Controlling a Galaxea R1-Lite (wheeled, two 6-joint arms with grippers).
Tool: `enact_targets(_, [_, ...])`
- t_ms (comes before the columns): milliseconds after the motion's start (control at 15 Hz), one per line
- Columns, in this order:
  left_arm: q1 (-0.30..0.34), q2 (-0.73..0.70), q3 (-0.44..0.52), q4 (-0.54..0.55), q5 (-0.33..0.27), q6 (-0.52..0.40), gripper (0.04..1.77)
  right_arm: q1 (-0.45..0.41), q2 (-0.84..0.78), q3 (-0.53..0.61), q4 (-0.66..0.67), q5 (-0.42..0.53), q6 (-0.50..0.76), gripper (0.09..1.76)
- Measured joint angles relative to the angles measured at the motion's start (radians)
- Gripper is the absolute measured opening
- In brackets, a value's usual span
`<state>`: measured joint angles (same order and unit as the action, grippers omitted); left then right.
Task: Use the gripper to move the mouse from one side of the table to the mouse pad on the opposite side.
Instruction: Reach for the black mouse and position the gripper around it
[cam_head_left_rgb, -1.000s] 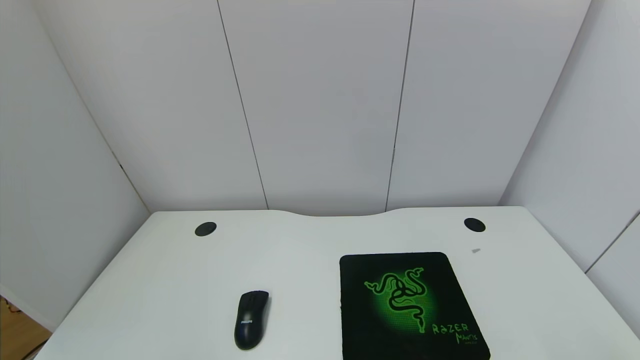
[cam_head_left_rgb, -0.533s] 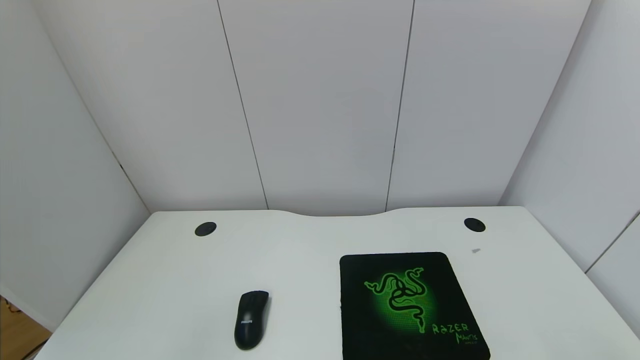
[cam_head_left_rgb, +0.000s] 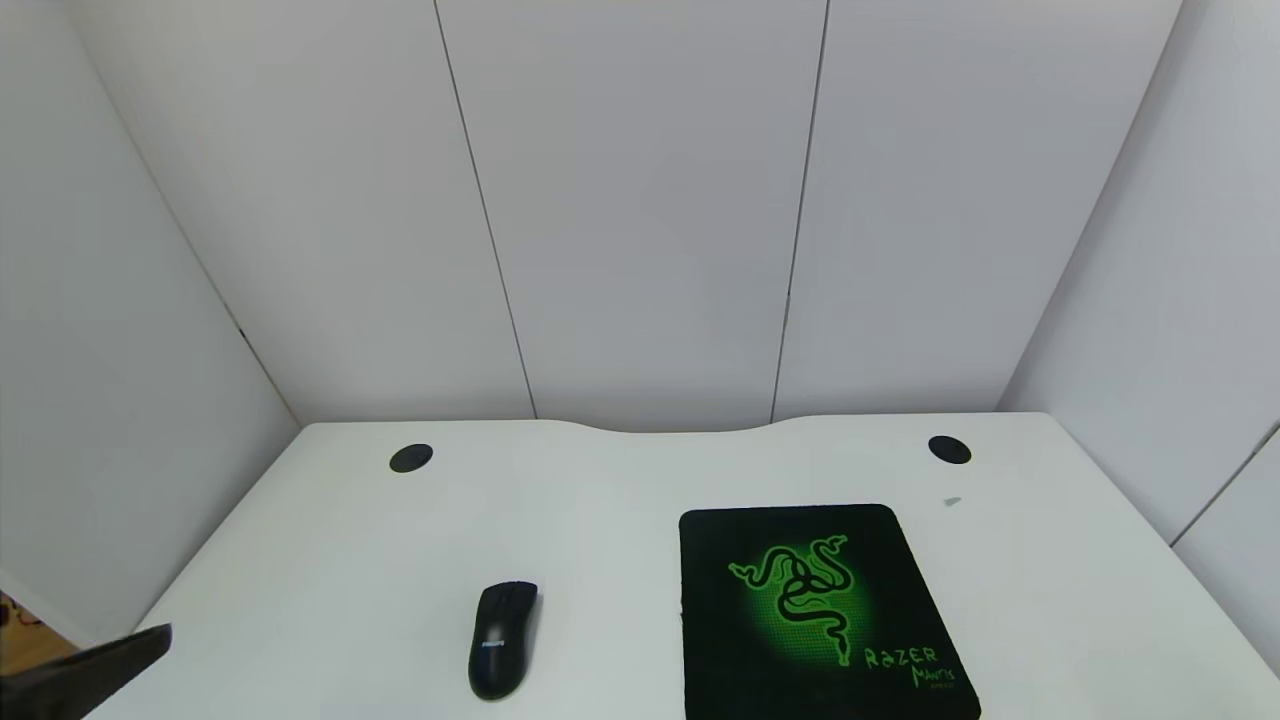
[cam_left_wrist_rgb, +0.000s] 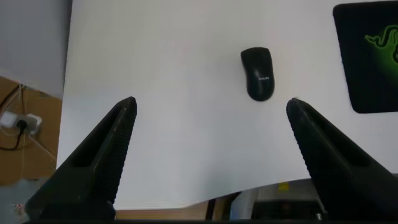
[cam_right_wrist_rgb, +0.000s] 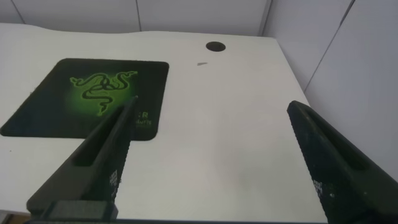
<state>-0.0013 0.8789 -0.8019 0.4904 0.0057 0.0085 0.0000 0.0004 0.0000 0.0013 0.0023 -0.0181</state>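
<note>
The black mouse (cam_head_left_rgb: 503, 638) lies on the left half of the white table (cam_head_left_rgb: 620, 500); it also shows in the left wrist view (cam_left_wrist_rgb: 258, 73). The black mouse pad (cam_head_left_rgb: 815, 615) with the green logo lies on the right half and shows in the right wrist view (cam_right_wrist_rgb: 90, 96). My left gripper (cam_left_wrist_rgb: 211, 109) is open and empty, above the table's near left edge, short of the mouse; one fingertip (cam_head_left_rgb: 110, 665) enters the head view at bottom left. My right gripper (cam_right_wrist_rgb: 211, 112) is open and empty over the table's right side, beside the pad.
Two round black grommets (cam_head_left_rgb: 411, 458) (cam_head_left_rgb: 948, 449) sit near the curved far edge. A small grey scrap (cam_head_left_rgb: 951, 502) lies beyond the pad. White walls close in the table on three sides. Floor and cables (cam_left_wrist_rgb: 18, 124) show past the left edge.
A left gripper fingertip has come into the head view at the bottom left corner. The mouse and the pad have not moved.
</note>
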Motion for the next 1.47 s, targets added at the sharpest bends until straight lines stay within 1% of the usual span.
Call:
enact_targets(133, [-0.005, 0.11, -0.106, 0.108, -0.003, -0.003, 1.72, 0.0, 0.0, 0.0, 0.0, 0.0, 0.0, 1.71])
enact_targets(333, [-0.029, 0.264, -0.198, 0.199, 0.005, -0.026, 1.72, 0.0, 0.0, 0.0, 0.0, 0.0, 0.0, 1.71])
enact_targets(467, [-0.078, 0.353, -0.238, 0.245, 0.01, -0.106, 1.72, 0.0, 0.0, 0.0, 0.0, 0.0, 0.0, 1.71])
enact_targets(600, [-0.137, 0.428, -0.268, 0.263, 0.022, -0.196, 1.72, 0.0, 0.0, 0.0, 0.0, 0.0, 0.0, 1.71])
enact_targets(933, [-0.238, 0.586, -0.297, 0.253, 0.075, -0.315, 1.72, 0.0, 0.0, 0.0, 0.0, 0.0, 0.0, 1.71])
enact_targets(1133, [-0.279, 0.675, -0.289, 0.235, 0.077, -0.35, 1.72, 0.0, 0.0, 0.0, 0.0, 0.0, 0.0, 1.71])
enact_targets(1467, [-0.336, 0.801, -0.227, 0.07, 0.081, -0.454, 1.72, 0.0, 0.0, 0.0, 0.0, 0.0, 0.0, 1.71])
